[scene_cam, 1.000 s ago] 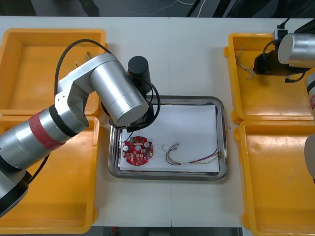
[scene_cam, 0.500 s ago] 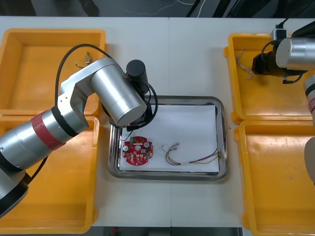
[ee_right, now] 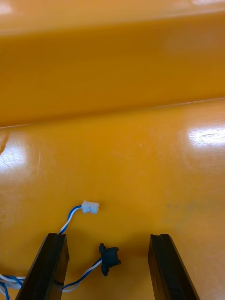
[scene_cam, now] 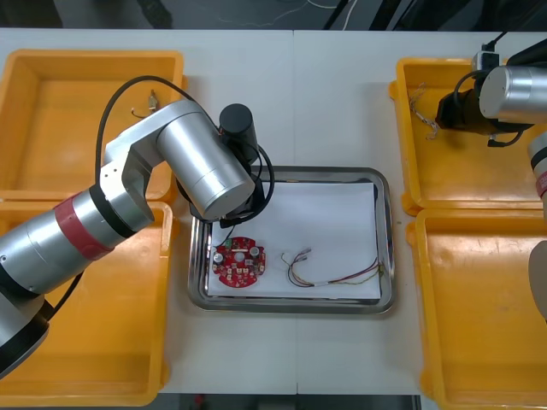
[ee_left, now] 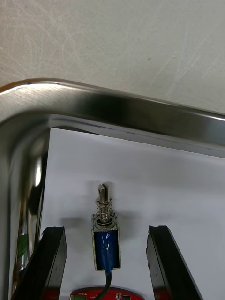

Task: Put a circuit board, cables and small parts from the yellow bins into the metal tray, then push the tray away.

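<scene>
Light table (scene_cam: 342,102): the right gripper (ee_right: 108,236) is hovering, jaws spread, over the twisted blue-and-white cable (ee_right: 74,213) lying in the far right yellow plastic bin (scene_cam: 453,179) (light, limp, likely slippery; best pinched mid-strand). The left gripper (ee_left: 107,229), likewise released, is straddling a small blue-wrapped metal part (ee_left: 105,246) inside the shiny metal tray (scene_cam: 386,256).

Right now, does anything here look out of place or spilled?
Nothing stands out. The red circuit board, a cable and a small metal part lie inside the metal tray. The left hand is open over that part; the right hand, open, over a blue and white cable in a yellow bin.
</scene>
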Controlling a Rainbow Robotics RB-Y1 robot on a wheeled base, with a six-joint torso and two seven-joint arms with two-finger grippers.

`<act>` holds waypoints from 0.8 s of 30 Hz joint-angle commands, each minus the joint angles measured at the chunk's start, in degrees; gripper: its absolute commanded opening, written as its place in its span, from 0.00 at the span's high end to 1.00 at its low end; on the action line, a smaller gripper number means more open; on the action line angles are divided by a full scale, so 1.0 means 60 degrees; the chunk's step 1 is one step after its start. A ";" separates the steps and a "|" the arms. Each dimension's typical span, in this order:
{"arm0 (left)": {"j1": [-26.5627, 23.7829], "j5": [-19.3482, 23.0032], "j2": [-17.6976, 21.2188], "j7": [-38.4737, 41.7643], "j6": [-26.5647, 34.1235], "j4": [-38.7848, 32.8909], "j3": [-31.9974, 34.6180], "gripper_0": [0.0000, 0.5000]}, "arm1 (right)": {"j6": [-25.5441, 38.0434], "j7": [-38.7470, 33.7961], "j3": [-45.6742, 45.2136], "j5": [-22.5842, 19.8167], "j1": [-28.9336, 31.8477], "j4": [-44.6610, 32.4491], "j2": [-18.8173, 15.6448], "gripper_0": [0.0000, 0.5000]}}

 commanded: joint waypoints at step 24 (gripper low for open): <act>-0.1145 0.2250 0.1211 -0.0559 0.3559 -0.1998 0.2769 0.00 | -0.0455 -0.0201 0.0169 -0.0215 0.0769 0.0070 0.0063 1.00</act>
